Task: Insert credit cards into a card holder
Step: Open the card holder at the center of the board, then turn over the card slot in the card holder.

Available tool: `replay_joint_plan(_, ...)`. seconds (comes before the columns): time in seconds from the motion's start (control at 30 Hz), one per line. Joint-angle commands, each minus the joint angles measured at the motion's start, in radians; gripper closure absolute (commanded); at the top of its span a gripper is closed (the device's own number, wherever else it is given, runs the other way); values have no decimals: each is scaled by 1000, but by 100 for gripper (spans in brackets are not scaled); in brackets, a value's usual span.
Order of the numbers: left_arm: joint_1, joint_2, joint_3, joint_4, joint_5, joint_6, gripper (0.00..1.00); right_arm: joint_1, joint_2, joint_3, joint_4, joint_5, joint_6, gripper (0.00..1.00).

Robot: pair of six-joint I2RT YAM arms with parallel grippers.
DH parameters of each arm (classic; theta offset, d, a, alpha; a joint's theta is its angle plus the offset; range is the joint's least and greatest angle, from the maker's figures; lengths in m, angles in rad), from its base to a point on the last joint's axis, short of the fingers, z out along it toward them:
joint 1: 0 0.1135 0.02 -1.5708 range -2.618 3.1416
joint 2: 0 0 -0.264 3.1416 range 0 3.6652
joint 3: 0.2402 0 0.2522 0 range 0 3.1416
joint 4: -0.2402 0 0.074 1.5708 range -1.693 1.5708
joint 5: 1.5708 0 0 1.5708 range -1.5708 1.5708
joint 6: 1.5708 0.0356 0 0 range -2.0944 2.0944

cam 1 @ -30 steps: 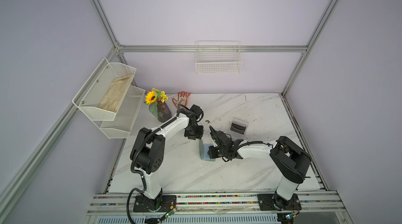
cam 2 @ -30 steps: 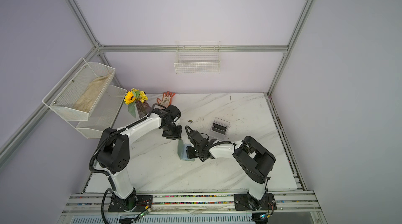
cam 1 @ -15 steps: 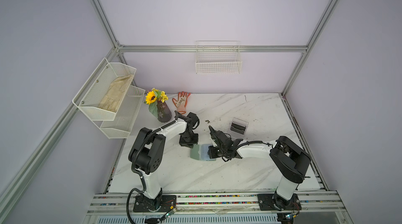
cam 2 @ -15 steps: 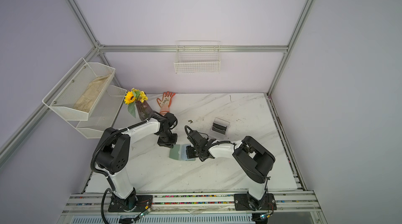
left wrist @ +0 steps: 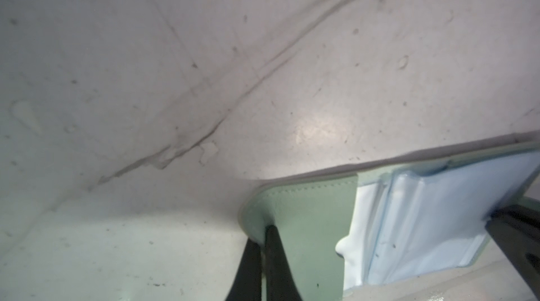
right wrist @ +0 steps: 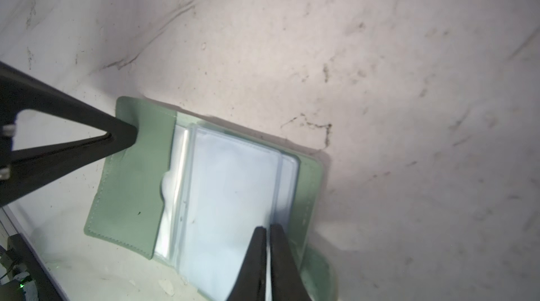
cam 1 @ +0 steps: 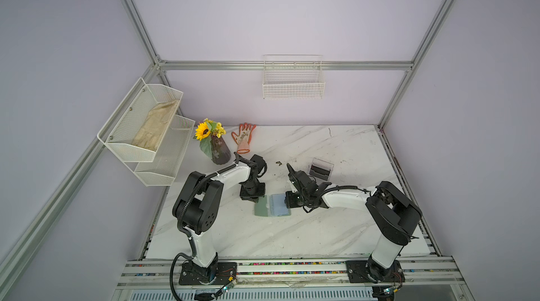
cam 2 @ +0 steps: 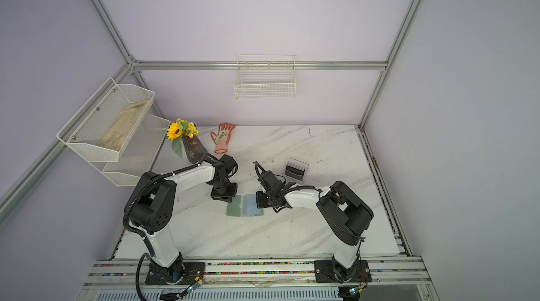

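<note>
1. The card holder (cam 1: 271, 205) is laid open, sleeves up, mid-frame in both top views.
2. Its green cover corner is pinned by the left gripper (left wrist: 264, 229), jaws shut tight.
3. The sleeve edge is met by the right gripper (right wrist: 267, 231), jaws a sliver apart; a nipped sleeve can't be confirmed.
4. Risk, imo: if the pin is eased, the cover could get flipped shut.

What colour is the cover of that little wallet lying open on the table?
The card holder cover is sage green, clearest in the right wrist view.
</note>
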State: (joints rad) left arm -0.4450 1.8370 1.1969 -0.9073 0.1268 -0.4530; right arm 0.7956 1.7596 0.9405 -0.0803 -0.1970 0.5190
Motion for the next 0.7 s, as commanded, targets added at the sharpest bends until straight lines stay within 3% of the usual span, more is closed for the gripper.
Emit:
replay_joint_plan(0.0, 1, 21, 34, 27, 50, -9, 100, -26, -14, 22, -103, 17, -42, 89)
replay_joint_plan(0.23, 1, 39, 55, 81, 104, -33, 100, -30, -3, 93, -137, -6, -106, 78)
replay_joint_plan(0.6, 3, 72, 114, 110, 147, -51, 100, -30, -20, 158, -154, -26, -116, 74)
replay_joint_plan(0.67, 2, 83, 123, 117, 169, -53, 100, -30, -4, 151, -137, -32, -107, 70)
